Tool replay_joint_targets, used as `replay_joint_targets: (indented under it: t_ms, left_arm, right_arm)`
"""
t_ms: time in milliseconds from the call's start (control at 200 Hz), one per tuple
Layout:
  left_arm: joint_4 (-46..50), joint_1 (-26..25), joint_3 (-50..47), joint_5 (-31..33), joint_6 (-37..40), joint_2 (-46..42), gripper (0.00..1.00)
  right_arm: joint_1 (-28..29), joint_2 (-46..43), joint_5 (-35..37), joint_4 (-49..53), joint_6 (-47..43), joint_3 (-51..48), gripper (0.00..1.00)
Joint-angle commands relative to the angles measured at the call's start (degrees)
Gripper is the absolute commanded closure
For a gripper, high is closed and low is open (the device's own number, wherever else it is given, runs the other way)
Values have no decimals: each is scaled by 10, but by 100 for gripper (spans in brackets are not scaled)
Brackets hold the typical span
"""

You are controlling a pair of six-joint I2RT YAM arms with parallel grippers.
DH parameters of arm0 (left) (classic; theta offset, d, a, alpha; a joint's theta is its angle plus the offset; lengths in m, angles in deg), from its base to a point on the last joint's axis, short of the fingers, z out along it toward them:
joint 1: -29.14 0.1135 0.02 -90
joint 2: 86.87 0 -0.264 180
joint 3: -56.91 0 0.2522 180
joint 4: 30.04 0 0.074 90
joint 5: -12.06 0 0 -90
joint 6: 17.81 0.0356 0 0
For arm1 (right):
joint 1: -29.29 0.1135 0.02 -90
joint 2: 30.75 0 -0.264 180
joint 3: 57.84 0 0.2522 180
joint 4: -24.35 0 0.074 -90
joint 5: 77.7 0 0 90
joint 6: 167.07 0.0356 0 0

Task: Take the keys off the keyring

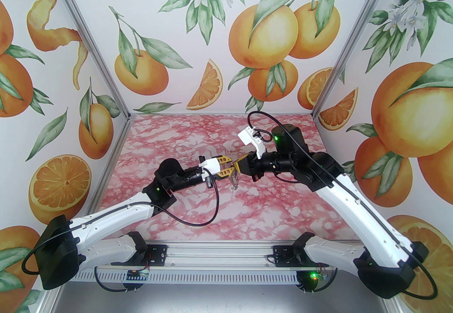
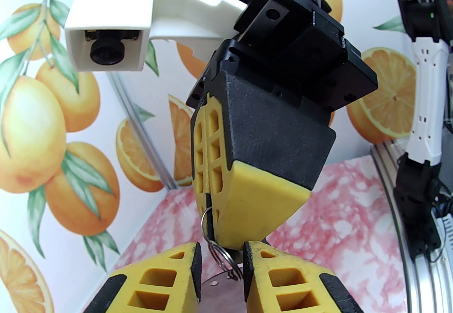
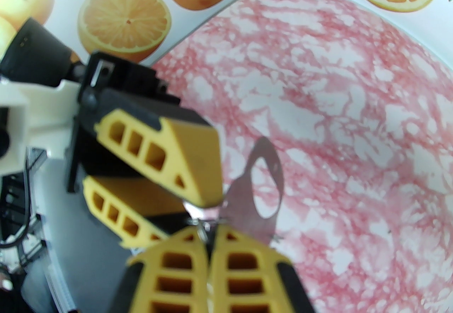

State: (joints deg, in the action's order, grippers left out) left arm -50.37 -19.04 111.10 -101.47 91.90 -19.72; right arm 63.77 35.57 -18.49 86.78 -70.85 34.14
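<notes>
You have the two arms meeting tip to tip over the middle of the counter [image 1: 283,205]; the left gripper [image 1: 230,167] reaches in from the left and the right gripper [image 1: 238,167] from the right, their yellow fingers almost touching.

Your right gripper is pressed together; in the left wrist view its fingertips [image 2: 226,226] pinch a thin wire ring [image 2: 204,214], which curves out of the seam between them.

Your left gripper [image 2: 222,251] sits just beneath, its fingers a narrow gap apart; a few linked rings [image 2: 221,256] hang in that gap, close to the right-hand pad; you cannot tell whether the pads actually press on them.

The keyring [image 3: 238,201] hangs from those rings just past the fingertips; in the right wrist view you see it as a dark grey oblong loop with a large oval opening, tilted, over the pink marbled counter; from above it shows as a small dangling shape [image 1: 234,182] right under the two grippers. It hangs clear of the surface.

The keys themselves are too small and blurred to make out one by one.
</notes>
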Motion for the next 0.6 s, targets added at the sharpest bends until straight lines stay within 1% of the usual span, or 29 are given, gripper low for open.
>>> replay_joint_targets:
  t_ms: [0,130,215,295,405,490,595]
  left_arm:
    - [-11,-3,8,30,10,5,78]
    - [-8,-3,6,54,13,6,79]
    - [-3,-3,6,57,18,7,80]
    - [-6,-3,5,57,20,7,83]
    - [-2,-3,9,54,24,11,84]
    - [0,-3,10,57,31,14,88]
    - [0,-2,9,63,36,14,89]
  right_arm:
    - [4,-10,8,-17,13,23,100]
    - [4,-10,6,-17,13,25,100]
    - [3,-12,5,-20,15,25,100]
    - [4,-11,0,-21,16,25,100]
    - [4,-11,1,-18,15,26,100]
    - [4,-15,4,-24,18,26,100]
    - [4,-18,7,-23,19,28,100]
